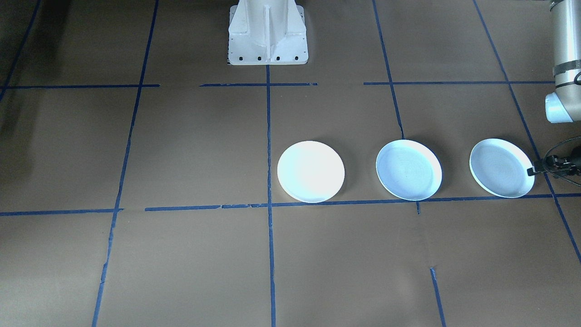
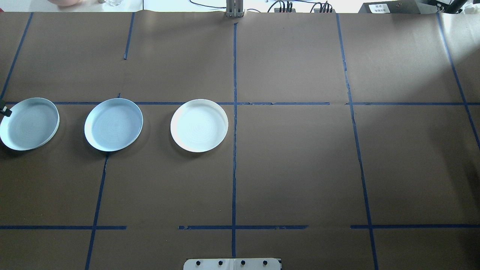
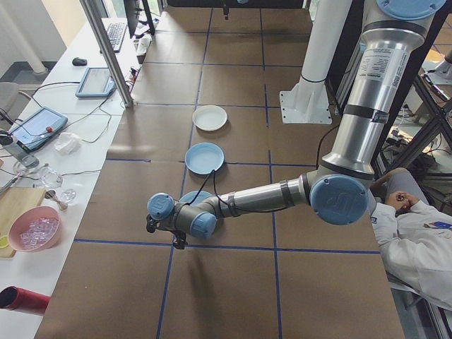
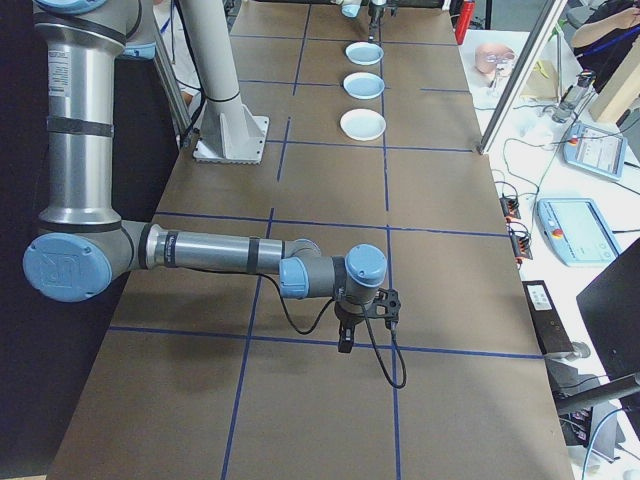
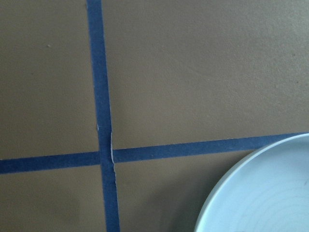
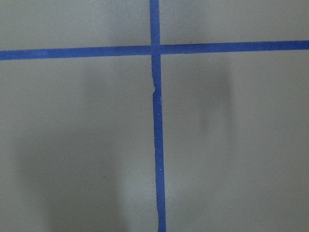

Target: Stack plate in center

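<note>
A wide bench (image 2: pixel 300 157) covered in brown paper is marked into squares by blue tape lines (image 2: pixel 234 150). Three round plates lie on it in a row, apart: a plain white plate (image 2: pixel 199 125) near the centre line, a pale bluish-white rimmed plate (image 2: pixel 113 124) in the middle, another bluish plate (image 2: pixel 29 123) at the left edge.

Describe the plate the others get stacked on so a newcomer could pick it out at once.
Find the row of three plates on the brown table, all on the robot's left side. The target is the middle plate: pale bluish, with a raised rim. The white plate nearest the table's middle line is brighter, and the outer bluish plate has the left gripper at its edge.
</note>
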Available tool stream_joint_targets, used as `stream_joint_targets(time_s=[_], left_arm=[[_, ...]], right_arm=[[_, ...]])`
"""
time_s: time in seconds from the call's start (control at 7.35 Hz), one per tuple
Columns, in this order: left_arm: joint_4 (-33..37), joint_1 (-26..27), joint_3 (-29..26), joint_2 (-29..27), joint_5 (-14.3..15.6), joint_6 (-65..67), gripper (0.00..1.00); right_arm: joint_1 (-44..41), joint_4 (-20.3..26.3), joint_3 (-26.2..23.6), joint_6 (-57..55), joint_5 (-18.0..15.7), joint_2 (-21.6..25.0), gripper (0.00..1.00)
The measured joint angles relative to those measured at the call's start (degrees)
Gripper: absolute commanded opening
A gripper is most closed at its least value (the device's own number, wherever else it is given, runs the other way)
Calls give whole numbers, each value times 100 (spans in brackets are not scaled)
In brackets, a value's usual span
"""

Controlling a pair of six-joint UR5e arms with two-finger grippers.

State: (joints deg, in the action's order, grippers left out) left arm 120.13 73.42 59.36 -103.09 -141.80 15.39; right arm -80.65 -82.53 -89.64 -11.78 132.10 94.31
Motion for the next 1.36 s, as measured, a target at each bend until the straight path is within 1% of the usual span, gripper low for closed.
stream_joint_targets(time_s=[0.14,0.27,0.41,0.54,0.95,1.22,1.36], left_arm=[[-4,-57,6,0,-4,-1,73],[-5,-97,10,0,-5,-6,38],[1,-115,15,0,-5,-22,11],[8,-122,22,0,-6,-33,0],[-13,-109,92,6,-18,-44,0],[-280,18,539,63,-134,-58,0],[-487,156,767,79,-290,-63,0]], right_arm=[[1,0,0,0,0,0,100],[0,0,0,0,0,0,100],[1,0,0,0,0,0,100],[2,0,0,0,0,0,100],[0,0,5,0,0,0,100],[3,0,1,0,0,0,100],[5,0,0,0,0,0,100]])
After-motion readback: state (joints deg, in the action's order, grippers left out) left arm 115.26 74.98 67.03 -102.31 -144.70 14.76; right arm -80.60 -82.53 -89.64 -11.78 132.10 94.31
